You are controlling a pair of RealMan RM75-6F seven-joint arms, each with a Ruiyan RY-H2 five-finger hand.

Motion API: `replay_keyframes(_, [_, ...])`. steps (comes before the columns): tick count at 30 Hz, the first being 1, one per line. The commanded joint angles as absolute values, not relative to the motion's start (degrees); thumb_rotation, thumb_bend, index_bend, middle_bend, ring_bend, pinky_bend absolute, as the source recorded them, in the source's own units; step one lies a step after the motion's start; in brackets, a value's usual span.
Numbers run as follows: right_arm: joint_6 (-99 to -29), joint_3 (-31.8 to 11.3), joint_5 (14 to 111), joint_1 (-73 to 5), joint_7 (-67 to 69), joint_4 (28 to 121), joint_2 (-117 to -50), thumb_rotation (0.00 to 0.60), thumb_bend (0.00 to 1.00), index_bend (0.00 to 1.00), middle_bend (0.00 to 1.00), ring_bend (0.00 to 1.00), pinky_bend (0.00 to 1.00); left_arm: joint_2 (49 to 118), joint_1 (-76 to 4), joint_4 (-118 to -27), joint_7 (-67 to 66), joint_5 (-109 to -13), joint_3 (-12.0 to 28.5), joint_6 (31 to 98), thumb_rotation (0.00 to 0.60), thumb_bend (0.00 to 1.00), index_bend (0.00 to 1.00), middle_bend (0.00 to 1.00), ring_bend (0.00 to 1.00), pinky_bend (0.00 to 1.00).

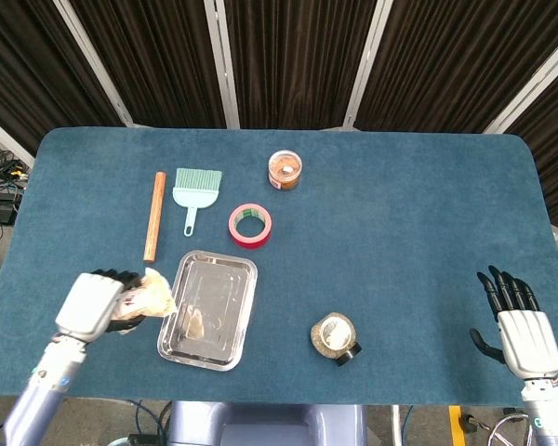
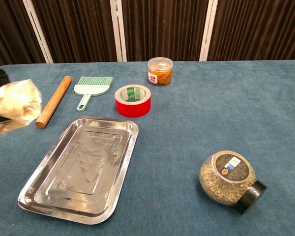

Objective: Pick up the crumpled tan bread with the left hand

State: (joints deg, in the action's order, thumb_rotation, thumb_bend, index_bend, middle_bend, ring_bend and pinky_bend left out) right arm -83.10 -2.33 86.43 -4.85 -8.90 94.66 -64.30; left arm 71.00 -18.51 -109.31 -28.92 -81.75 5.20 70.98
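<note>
My left hand (image 1: 98, 304) grips the crumpled tan bread (image 1: 153, 295) and holds it raised above the table, just left of the steel tray (image 1: 225, 271). In the chest view the bread (image 2: 15, 104) fills the far left edge, with only a dark sliver of the hand showing behind it. My right hand (image 1: 521, 327) rests at the table's front right corner with its fingers spread and nothing in it.
A wooden rolling pin (image 1: 152, 216), a green brush (image 1: 194, 189), a red tape roll (image 1: 249, 225) and an orange-filled jar (image 1: 285, 170) lie beyond the tray. A seed jar (image 1: 333, 336) lies on its side near the front edge.
</note>
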Motion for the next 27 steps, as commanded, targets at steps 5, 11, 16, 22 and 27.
replay_keyframes(5, [-83.3, -2.4, 86.5, -4.8, -8.1, 94.5, -64.0, 0.6, 0.3, 0.0, 0.0, 0.0, 0.09, 76.5, -23.2, -110.9, -37.8, -73.7, 6.5, 66.3, 0.6, 0.17, 0.11, 0.04, 0.07, 0.24])
replay_keyframes(11, [-83.4, -2.4, 86.6, -4.7, -7.9, 94.5, -63.9, 0.6, 0.3, 0.0, 0.0, 0.0, 0.09, 75.1, -22.2, -111.2, -36.4, -73.4, 5.8, 68.7, 0.6, 0.15, 0.0, 0.0, 0.0, 0.18])
replay_keyframes(16, [-83.4, -2.2, 86.7, -4.7, -8.2, 94.6, -64.0, 0.6, 0.3, 0.0, 0.0, 0.0, 0.09, 69.8, -18.0, -110.5, -27.4, -78.8, 3.5, 74.2, 0.6, 0.14, 0.0, 0.0, 0.0, 0.14])
replay_keyframes(22, [-83.1, -2.1, 86.7, -4.8, -9.1, 94.8, -64.3, 0.6, 0.3, 0.0, 0.0, 0.0, 0.09, 65.4, -10.7, -102.0, -15.1, -86.4, -1.1, 83.4, 0.6, 0.08, 0.0, 0.0, 0.0, 0.01])
replay_keyframes(27, [-82.8, -2.2, 86.6, -5.0, -9.9, 94.5, -64.6, 0.6, 0.3, 0.0, 0.0, 0.0, 0.09, 63.4, -6.7, -96.6, -7.7, -86.8, -2.6, 87.5, 0.6, 0.07, 0.0, 0.0, 0.0, 0.0])
